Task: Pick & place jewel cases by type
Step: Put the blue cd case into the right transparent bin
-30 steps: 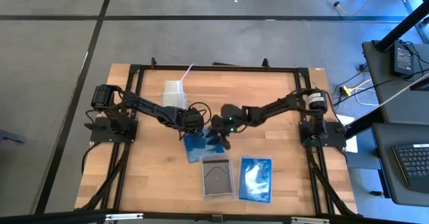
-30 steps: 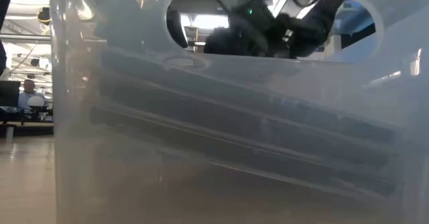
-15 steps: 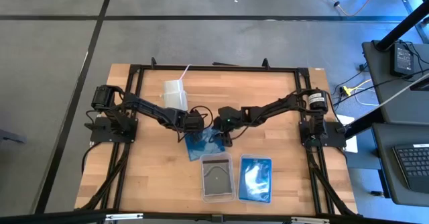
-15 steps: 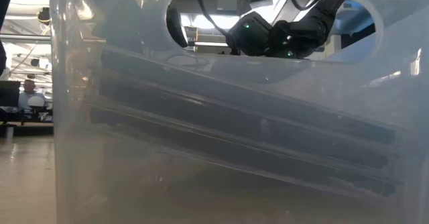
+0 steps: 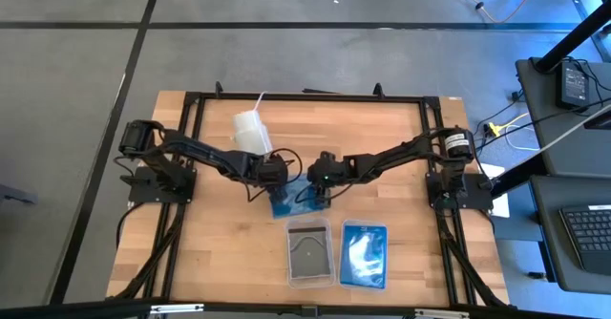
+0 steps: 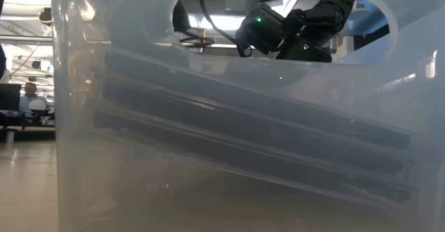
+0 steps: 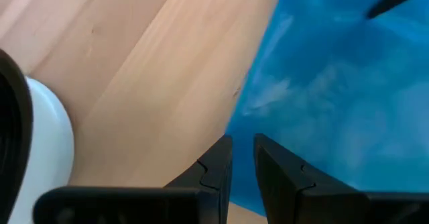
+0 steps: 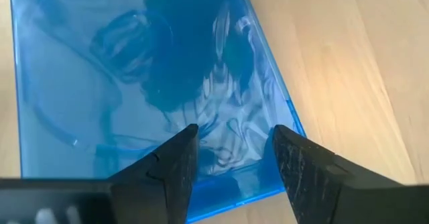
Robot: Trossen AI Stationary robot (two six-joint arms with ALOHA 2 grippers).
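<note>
Both tools are meeting over one translucent blue jewel case (image 5: 289, 201) at the middle of the wooden tabletop (image 5: 210, 233).

Going left to right: the white cup (image 5: 249, 132) is standing at the rear of the tabletop; the left tool (image 5: 278, 179) is pinching the blue case's left edge, its fingers (image 7: 276, 177) nearly closed with only a thin gap. The right tool (image 5: 320, 187) is hanging over the same case's right side, its fingers (image 8: 305, 170) standing moderately apart above the case (image 8: 141, 83) and holding nothing. Nearer the front edge, a clear tray (image 5: 309, 252) is holding grey cases, and just beside it the second tray (image 5: 364, 254) is holding blue cases.
</note>
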